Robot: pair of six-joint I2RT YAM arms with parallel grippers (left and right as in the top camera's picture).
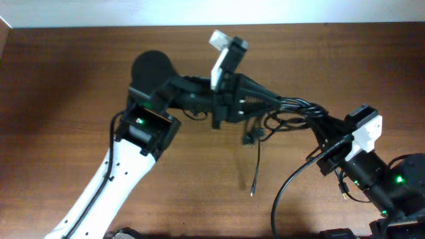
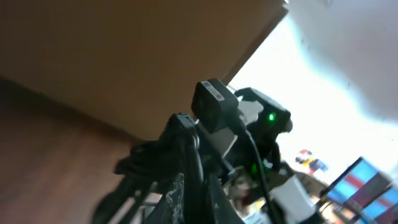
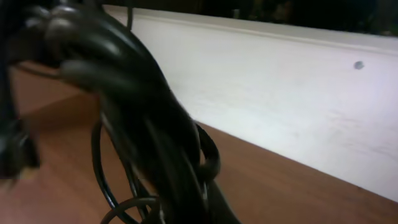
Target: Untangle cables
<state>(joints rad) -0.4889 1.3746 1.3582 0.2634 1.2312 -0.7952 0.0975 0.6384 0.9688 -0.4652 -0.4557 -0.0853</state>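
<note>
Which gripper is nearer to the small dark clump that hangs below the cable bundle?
Left. The left gripper holds the cables just above and beside the clump; the right gripper grips the bundle's other end, farther off.

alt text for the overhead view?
Two robot arms meet over a wooden table, a tangled bundle of black cables held between the left tool and right tool. One cord dangles, plug end down.
</note>
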